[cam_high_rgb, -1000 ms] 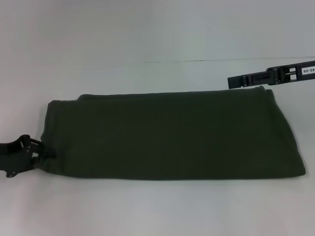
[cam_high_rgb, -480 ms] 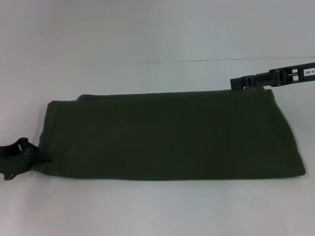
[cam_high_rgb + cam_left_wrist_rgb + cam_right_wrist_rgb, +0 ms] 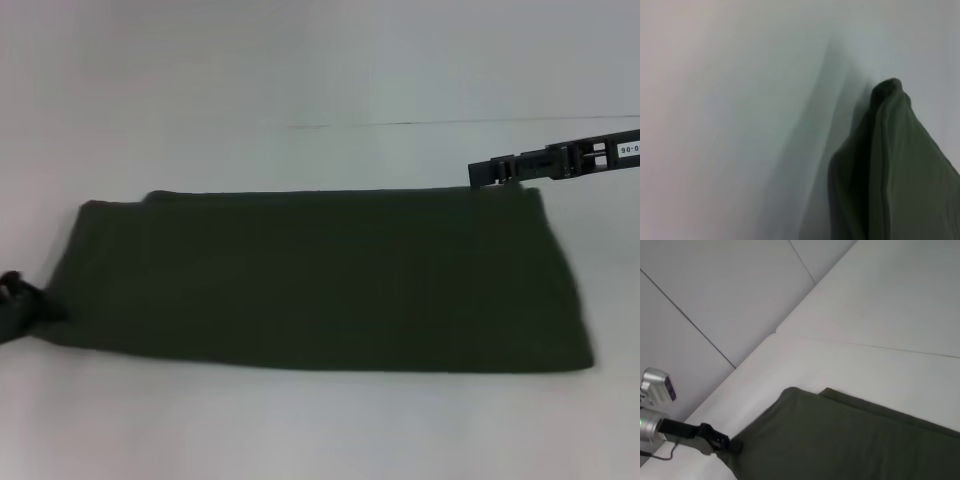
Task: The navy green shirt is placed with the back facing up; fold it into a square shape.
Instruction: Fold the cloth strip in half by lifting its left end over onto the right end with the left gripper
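The navy green shirt (image 3: 320, 280) lies folded into a long dark olive band across the white table (image 3: 300, 420), plain side up, with no lettering showing. My left gripper (image 3: 18, 305) is at the band's front left corner and shut on the cloth. The right wrist view shows the same left gripper (image 3: 725, 444) touching that corner of the shirt (image 3: 850, 440). In the left wrist view the free back left corner and left edge of the shirt (image 3: 892, 95) show. My right gripper (image 3: 492, 172) hovers by the far right corner, just beyond the shirt's back edge.
A thin seam (image 3: 420, 122) runs across the table behind the shirt. Grey wall panels (image 3: 700, 295) stand beyond the table's far left end. Bare white tabletop surrounds the shirt in front and behind.
The whole shirt has slid to the left, drawn by the left gripper, which has moved almost out of the head view. The right gripper has shifted only slightly.
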{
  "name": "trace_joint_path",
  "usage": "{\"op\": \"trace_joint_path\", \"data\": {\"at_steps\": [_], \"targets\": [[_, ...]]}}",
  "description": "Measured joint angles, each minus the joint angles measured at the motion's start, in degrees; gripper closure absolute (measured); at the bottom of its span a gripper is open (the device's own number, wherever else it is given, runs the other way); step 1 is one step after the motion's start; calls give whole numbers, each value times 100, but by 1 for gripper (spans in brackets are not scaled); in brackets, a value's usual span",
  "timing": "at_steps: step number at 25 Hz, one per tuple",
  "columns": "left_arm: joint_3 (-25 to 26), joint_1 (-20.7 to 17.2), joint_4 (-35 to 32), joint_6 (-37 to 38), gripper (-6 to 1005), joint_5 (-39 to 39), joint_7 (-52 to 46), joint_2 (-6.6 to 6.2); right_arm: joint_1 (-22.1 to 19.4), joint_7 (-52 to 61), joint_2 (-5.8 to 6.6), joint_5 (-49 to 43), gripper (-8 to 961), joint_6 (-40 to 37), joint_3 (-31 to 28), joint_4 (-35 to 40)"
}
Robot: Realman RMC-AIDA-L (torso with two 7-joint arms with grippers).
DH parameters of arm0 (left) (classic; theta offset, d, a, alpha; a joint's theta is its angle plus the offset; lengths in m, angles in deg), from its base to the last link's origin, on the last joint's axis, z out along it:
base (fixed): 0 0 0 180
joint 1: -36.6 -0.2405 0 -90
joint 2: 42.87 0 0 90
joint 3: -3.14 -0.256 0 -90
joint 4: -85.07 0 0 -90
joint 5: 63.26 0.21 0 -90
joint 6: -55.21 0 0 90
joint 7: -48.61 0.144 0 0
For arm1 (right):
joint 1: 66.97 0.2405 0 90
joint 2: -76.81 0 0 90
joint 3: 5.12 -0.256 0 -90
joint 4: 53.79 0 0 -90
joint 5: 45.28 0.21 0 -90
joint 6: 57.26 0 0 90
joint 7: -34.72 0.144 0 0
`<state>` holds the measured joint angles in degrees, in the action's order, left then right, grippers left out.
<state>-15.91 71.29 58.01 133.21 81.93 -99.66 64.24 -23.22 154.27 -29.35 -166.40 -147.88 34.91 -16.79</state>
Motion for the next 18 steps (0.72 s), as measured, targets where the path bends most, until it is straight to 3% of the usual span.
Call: {"op": "trace_joint_path", "data": {"at_steps": [5,9,13,14,15,18], "targets": [[17,-258,-811,487,970,15,95,-190,-7,-3,-4,0,158,-4,-3,-30],[71,-383,-1375,955,968,45,376,-446,-60,-3,-1,1,158,28,-33,-40],[81,-251,-1737,1608,963,-188,865,-609,-175,25,18,2,159,80,-53,-9],[44,-8,-1862,2103,961,-613,1100,-583,-225,55,39,1,159,139,-56,0],[44,-8,-1862,2103,960,-613,1100,-583,-273,81,69,1,159,210,-66,0],[-170,462,-2078,2556,956,-1137,1248,-373,-442,143,149,1,159,327,-134,-5]]}}
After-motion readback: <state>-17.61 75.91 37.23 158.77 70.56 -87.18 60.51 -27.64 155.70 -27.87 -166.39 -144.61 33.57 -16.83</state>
